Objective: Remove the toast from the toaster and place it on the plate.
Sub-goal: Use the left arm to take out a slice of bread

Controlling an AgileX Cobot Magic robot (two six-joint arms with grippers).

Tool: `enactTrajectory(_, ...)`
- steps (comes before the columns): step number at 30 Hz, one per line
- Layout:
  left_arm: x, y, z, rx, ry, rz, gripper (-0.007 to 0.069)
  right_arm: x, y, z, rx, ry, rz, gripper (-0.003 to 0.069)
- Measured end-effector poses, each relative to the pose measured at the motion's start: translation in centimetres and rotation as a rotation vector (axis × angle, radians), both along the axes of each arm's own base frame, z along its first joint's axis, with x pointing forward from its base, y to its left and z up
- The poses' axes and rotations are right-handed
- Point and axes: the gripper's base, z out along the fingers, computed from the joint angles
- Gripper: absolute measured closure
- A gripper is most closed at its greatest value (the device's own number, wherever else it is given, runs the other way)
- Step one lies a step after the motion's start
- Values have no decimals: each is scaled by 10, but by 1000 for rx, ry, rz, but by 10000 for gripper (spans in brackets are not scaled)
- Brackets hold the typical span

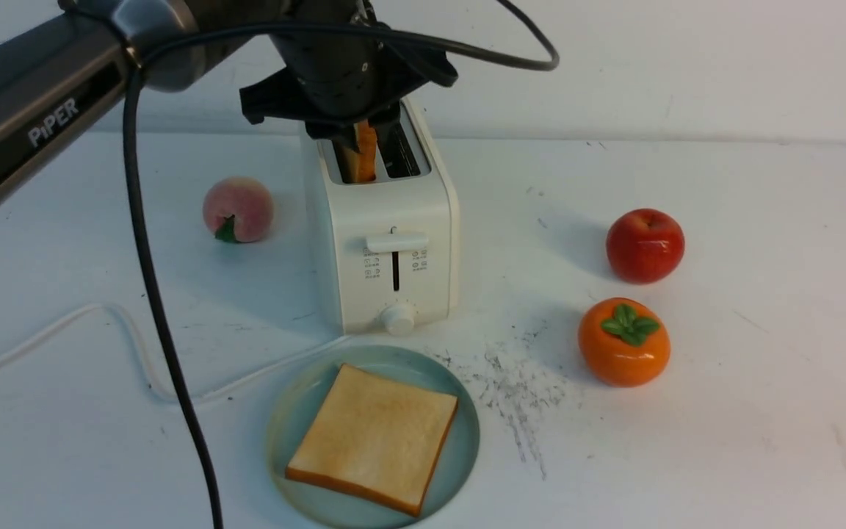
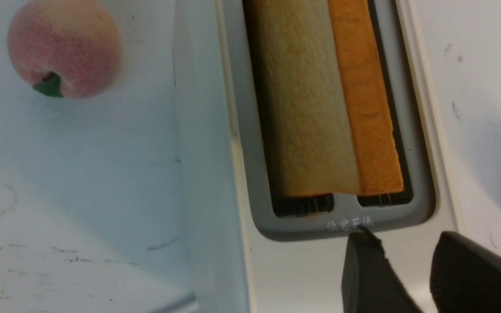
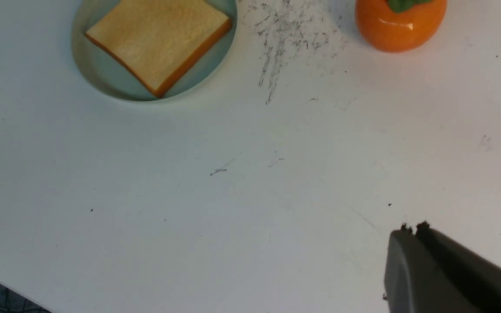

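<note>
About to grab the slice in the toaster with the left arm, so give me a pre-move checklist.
1. Toast proud of the toaster slot: ok.
2. Left gripper open: ok.
3. Left gripper astride the toast: not ok, fingertips sit off its end.
4. Free room on plate: not ok, another slice covers most of it.
5. Right gripper shut, clear of plate: ok.

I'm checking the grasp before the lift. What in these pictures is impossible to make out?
Left hand: fingertips hidden behind its own black body in the front view; cut off by the edge in the left wrist view.
Orange-crusted toast slice: lower part hidden inside the cream-white boxy toaster, both those views.
Toaster's small grey icons: too small, front view.
Right hand: cut off by the edge, right wrist view.
</note>
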Motion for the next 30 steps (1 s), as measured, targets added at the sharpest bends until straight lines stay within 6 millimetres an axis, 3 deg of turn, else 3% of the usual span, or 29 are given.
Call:
enactTrajectory(5, 4, 1, 0, 22, -45, -1, 279, 0, 0, 0, 0, 0, 0, 647)
enactTrajectory(9, 12, -2, -9, 40, -59, -6, 260, 0, 0, 0, -1, 0, 0, 644)
enactTrajectory(14, 27, -11, -29, 36, -89, -27, 260, 0, 0, 0, -1, 0, 0, 638)
enactTrajectory(25, 40, -11, -49, 138, -117, -34, 260, 0, 0, 0, 0, 0, -1, 630)
enactTrajectory(30, 45, -12, -58, 165, -115, -30, 350, 0, 0, 0, 0, -1, -1, 624)
